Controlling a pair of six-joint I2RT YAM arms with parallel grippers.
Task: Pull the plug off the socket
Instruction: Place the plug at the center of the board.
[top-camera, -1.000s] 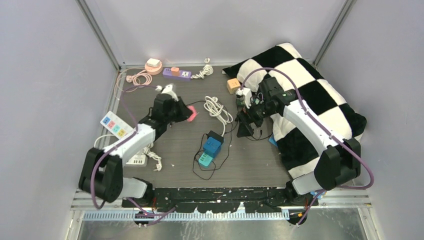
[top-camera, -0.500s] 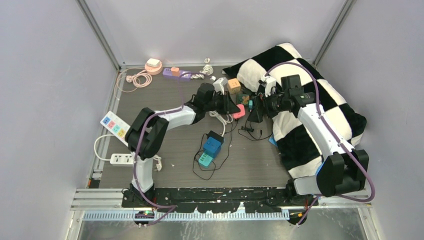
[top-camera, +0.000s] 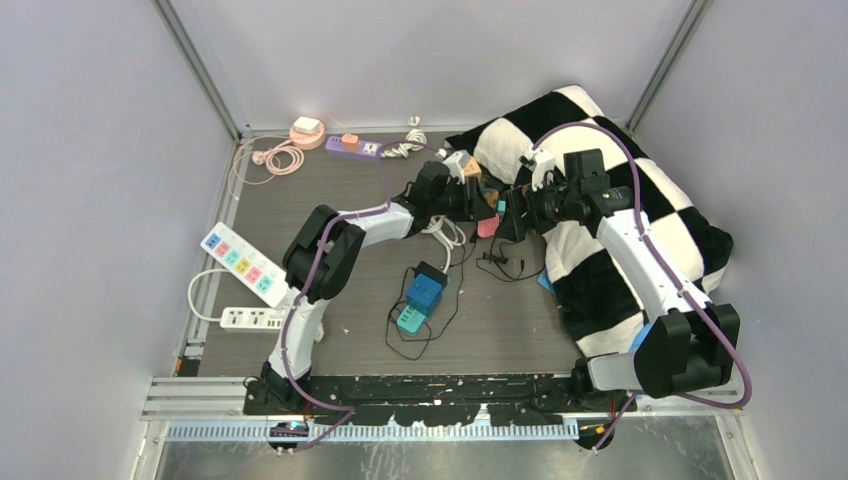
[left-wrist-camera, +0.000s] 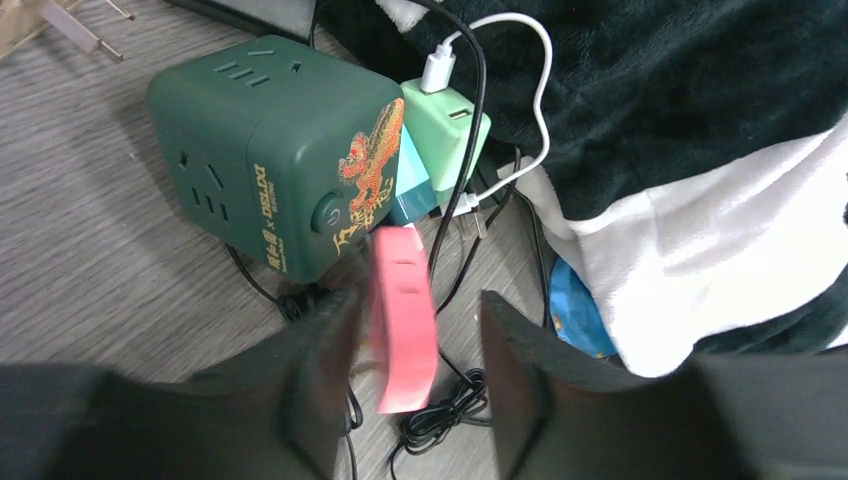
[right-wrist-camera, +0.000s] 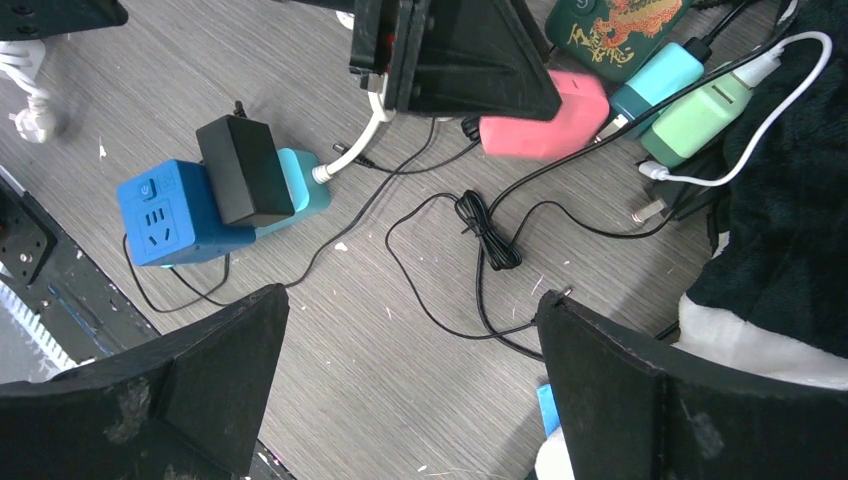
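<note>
**Left wrist view: pink plug loose between parted fingers, beside the green socket cube**

The left gripper (left-wrist-camera: 418, 315) has its jaws apart. The pink plug (left-wrist-camera: 402, 310) stands between them. It leans on one finger and a gap shows at the other, so nothing clamps it. Its upper end is just beside a corner of the dark green socket cube (left-wrist-camera: 270, 170). I judge that it is already out of the socket (the prongs are hidden, so I cannot be sure). The right gripper (right-wrist-camera: 410, 330) is wide apart and holds nothing.

What may go wrong: the two grippers are very near each other beside the cube, so a fast retreat of one could strike the other. The black cord (right-wrist-camera: 487, 228) and the white cable (left-wrist-camera: 548, 90) lie close around the fingers. A finger that catches one would drag the cube, or pull the mint charger (left-wrist-camera: 445, 125) out by mistake.

For room: the checkered blanket (left-wrist-camera: 700, 220) closes the right side. The table (top-camera: 520, 320) toward the arm bases is more open, apart from the blue socket cube (right-wrist-camera: 165, 220) and its cord.
</note>
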